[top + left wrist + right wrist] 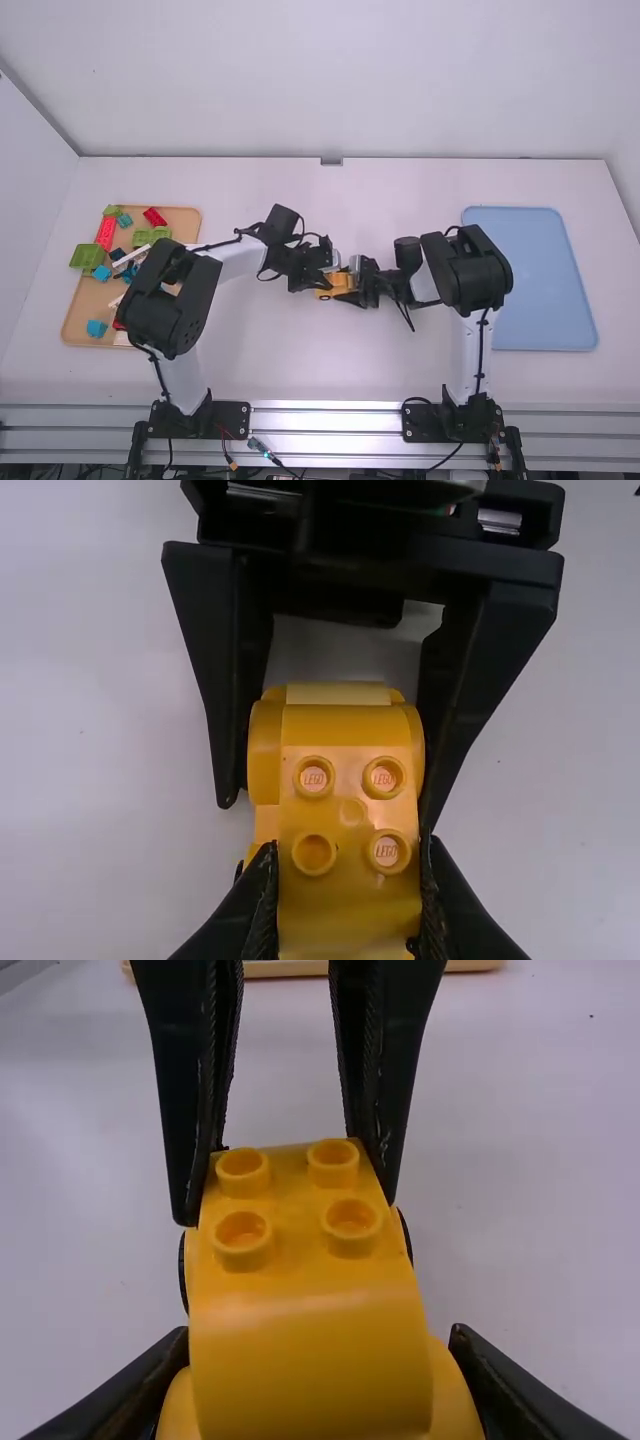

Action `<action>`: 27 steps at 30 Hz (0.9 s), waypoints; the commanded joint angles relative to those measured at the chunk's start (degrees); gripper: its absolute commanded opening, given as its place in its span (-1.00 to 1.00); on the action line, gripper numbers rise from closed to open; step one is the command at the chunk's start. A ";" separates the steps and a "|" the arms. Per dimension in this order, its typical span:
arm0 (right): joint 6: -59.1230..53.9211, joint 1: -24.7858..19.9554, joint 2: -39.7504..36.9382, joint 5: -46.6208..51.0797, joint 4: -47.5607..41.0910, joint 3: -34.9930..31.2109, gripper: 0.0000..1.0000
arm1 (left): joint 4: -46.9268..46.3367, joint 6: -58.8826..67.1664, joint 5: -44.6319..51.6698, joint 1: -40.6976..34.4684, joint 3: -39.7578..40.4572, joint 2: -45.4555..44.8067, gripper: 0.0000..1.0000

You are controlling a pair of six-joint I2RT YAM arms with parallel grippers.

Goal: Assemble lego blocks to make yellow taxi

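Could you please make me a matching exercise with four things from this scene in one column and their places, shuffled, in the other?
Things
1. Yellow studded block assembly
2. Flat light-blue rectangular tray
3. Tan rectangular tray
4. Long red studded block

Places
A. At the table's left side, under loose blocks
B. Among green and teal pieces
C. At the table's right side, partly behind an arm
D. Held by the left gripper and the right gripper

Pairs: 1-D, 2-C, 3-A, 4-B
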 commanded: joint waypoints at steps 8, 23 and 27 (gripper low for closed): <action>0.17 0.96 0.72 0.17 0.00 0.66 0.02 | -0.50 -1.18 -8.90 -2.23 -2.78 3.78 -0.53; 0.20 0.92 0.72 0.39 -0.07 0.66 0.02 | 0.37 -1.22 -7.85 -1.75 -2.71 3.65 -0.38; 0.17 0.92 0.72 0.35 -0.09 0.66 0.02 | 0.26 -1.22 -7.89 -1.73 -2.71 2.69 -0.30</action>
